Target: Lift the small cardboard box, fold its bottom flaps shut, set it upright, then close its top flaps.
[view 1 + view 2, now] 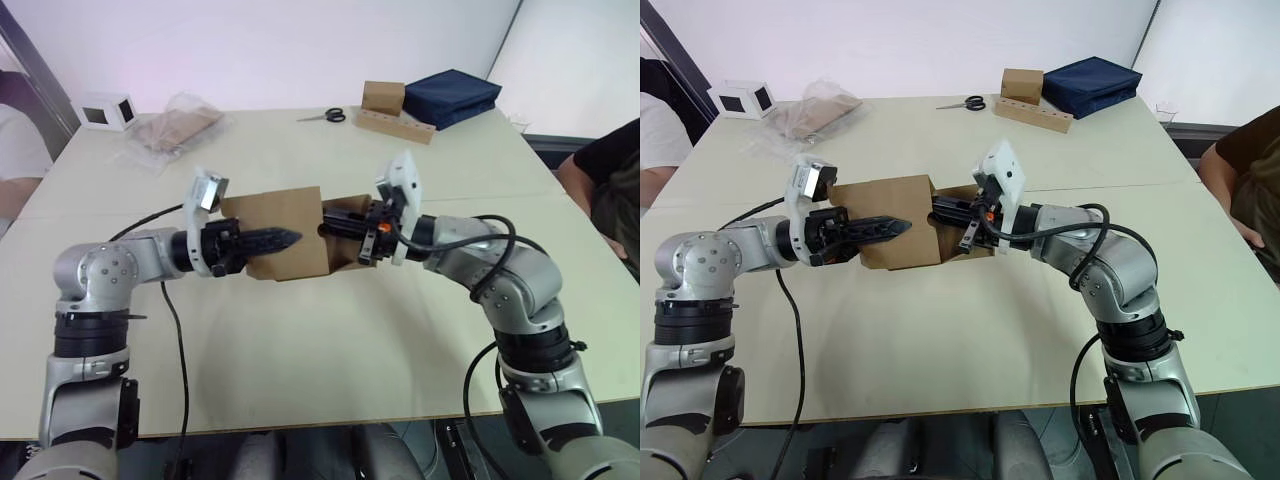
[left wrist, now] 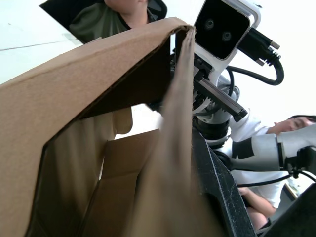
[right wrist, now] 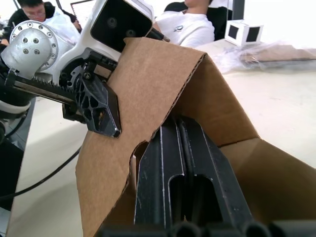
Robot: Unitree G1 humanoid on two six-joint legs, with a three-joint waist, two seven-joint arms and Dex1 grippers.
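Both grippers meet at the small cardboard box point(image 1: 285, 232), which is held up over the middle of the table point(image 1: 330, 340); the left gripper point(image 1: 285, 240) lies across the near face of the box, its black fingers point(image 1: 268, 240) pressed together flat against the cardboard, clamping one wall as far as the left wrist view shows; the right gripper point(image 1: 948, 212) reaches in from the box's other side, its fingers point(image 3: 185, 173) closed against each other and pushed in among the open flaps, so it is clenched, though whether a flap is pinched between them I cannot tell; the box lies on its side, flaps splayed open towards the right gripper; beyond the box, at the far edge of the table, lie scissors point(image 1: 326, 116), a brown block point(image 1: 383, 97) on a long flat strip point(image 1: 395, 126), and a dark blue bag point(image 1: 452, 97) just beside them; far to the left of the box sit a clear plastic bag point(image 1: 178, 125) and a white cube point(image 1: 106, 111); a person's arm point(image 1: 595, 185) shows past the table's right edge, well apart from the box.
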